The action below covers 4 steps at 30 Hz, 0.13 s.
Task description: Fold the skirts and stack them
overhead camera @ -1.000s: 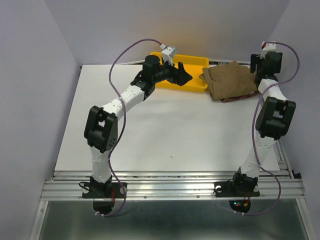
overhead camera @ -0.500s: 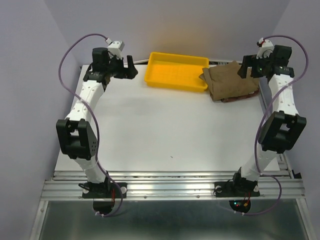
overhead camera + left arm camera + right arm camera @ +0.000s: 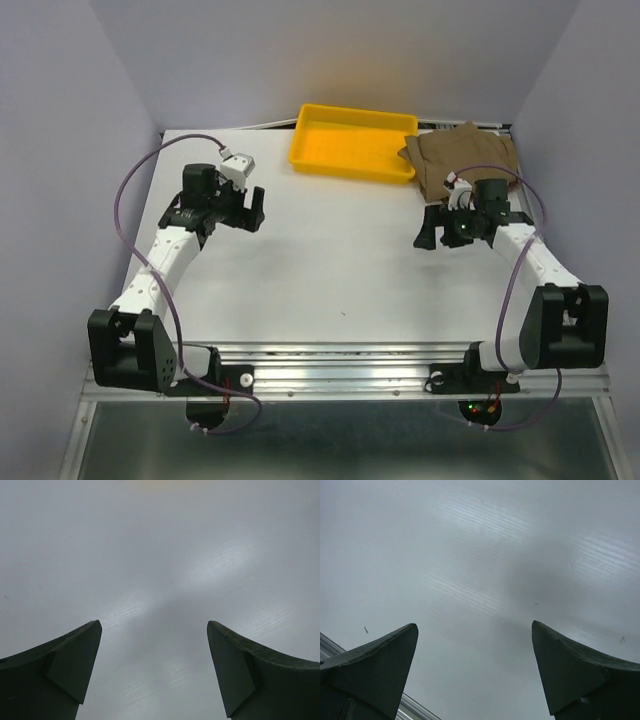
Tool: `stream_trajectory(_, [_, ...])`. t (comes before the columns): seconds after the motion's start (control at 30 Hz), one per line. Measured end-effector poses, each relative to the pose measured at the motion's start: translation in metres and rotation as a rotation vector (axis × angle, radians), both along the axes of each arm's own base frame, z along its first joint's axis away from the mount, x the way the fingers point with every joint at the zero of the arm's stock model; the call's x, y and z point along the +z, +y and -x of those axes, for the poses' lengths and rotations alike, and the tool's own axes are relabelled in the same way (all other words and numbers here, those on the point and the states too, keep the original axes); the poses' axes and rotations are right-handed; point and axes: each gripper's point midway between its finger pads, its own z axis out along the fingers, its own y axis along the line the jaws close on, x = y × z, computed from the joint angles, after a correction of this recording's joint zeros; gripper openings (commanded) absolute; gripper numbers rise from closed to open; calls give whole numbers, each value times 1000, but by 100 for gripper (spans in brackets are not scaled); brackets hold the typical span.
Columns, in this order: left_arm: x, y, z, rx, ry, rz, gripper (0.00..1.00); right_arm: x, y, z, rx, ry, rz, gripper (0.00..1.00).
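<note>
On white table, lavender walls around: both jaws released, empty; tan skirt far right.

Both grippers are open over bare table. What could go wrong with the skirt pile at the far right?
1. The right gripper sits right by the near edge of the tan-brown skirt; a careless swing could snag and unfold it.
2. The skirt's left corner appears to touch the yellow tray; shifting the tray may drag it.
3. Only tan cloth shows on top, so I can't confirm the other skirts are stacked.
</note>
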Motion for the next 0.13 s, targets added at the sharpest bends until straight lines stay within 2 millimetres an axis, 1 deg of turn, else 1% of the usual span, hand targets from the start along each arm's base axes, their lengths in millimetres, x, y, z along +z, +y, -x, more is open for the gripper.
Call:
stream_trajectory(0.03, [-10,2,7,0,20,-12,99,-7,1,9,-3,16,-4,100])
stream_trajectory(0.07, [-20,5,16,0,39,-26,99,-10,2,13,-9,24,-8,100])
stream_trajectory(0.13, [-29,7,26,-1,58,-38,99,-12,1,22,-19,21,-9,100])
